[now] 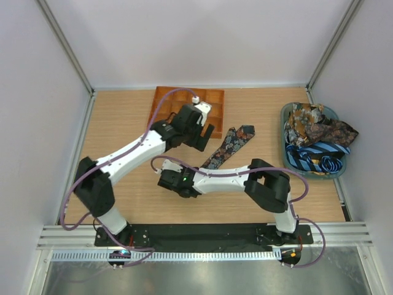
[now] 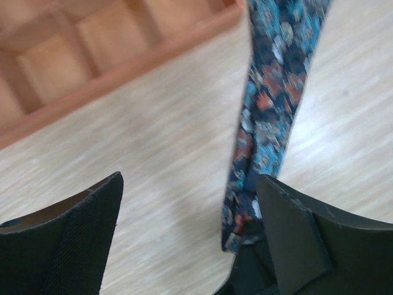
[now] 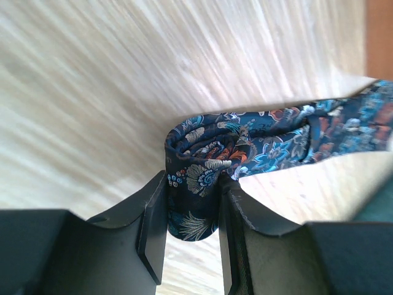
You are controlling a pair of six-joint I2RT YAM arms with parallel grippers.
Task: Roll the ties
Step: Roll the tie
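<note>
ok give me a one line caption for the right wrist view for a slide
Right gripper pinching the curled end of a floral tie lying on the wooden table.

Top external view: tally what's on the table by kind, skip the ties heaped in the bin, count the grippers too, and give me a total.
Floral tie: 1
Orange tray: 1
Teal bin: 1
Grippers: 2, the left gripper and the right gripper
Total: 5

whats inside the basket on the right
Brown paisley ties heaped at the far side, blue striped ties at the near side. The floor of the basket and anything beneath them are covered.
</note>
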